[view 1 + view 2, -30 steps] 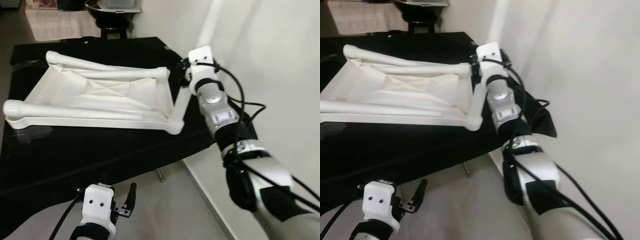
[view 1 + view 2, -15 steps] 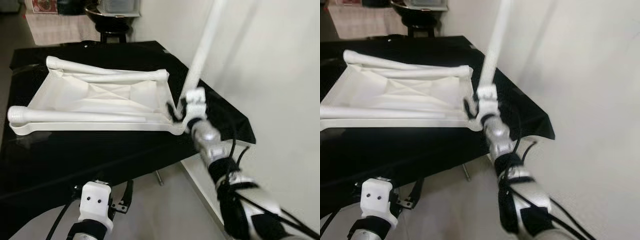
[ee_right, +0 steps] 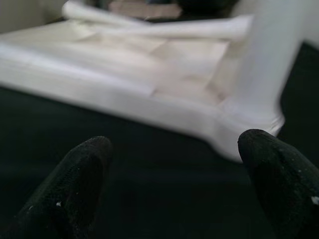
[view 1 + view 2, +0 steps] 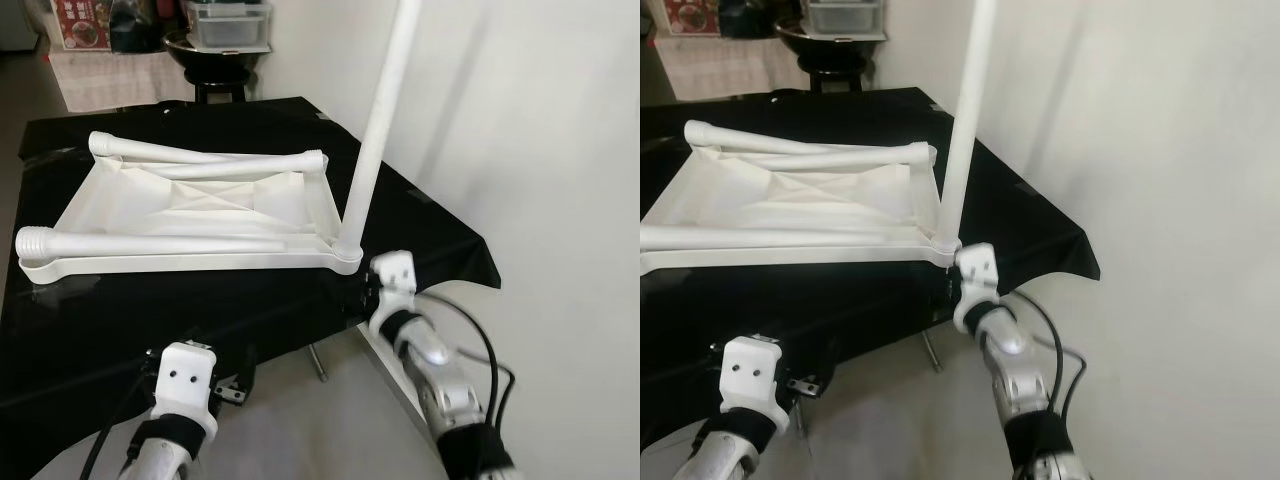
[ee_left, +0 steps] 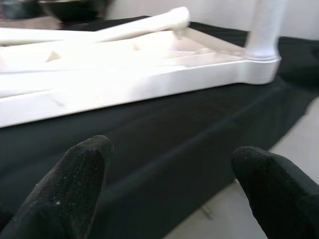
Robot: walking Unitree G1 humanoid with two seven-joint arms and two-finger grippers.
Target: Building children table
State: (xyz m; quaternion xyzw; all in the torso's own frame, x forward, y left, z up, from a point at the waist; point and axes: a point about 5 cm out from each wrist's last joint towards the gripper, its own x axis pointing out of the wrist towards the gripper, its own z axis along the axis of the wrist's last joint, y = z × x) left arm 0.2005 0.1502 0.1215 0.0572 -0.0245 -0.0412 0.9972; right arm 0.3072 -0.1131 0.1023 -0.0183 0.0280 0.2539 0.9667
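Note:
A white plastic child's table top (image 4: 190, 205) lies upside down on the black-covered table (image 4: 120, 300). One white leg (image 4: 375, 130) stands upright in its near right corner socket (image 5: 261, 64). Three loose legs (image 4: 200, 160) (image 4: 150, 243) lie across the underside. My right gripper (image 4: 368, 292) is just below that corner at the table's edge, open and holding nothing; its wrist view shows the gripper (image 3: 174, 147) facing the socket. My left gripper (image 4: 238, 375) hangs low in front of the table edge, and its wrist view shows the gripper (image 5: 172, 154) open and empty.
A white wall (image 4: 540, 150) runs close along the right side of the table. Grey floor (image 4: 330, 420) lies between me and the table edge. A black stand with a bowl (image 4: 215, 50) and a clear box (image 4: 225, 15) are behind the table.
The leg went from tilted in my right gripper to upright in the corner socket. The right gripper let go and dropped below the corner. The left arm barely moved.

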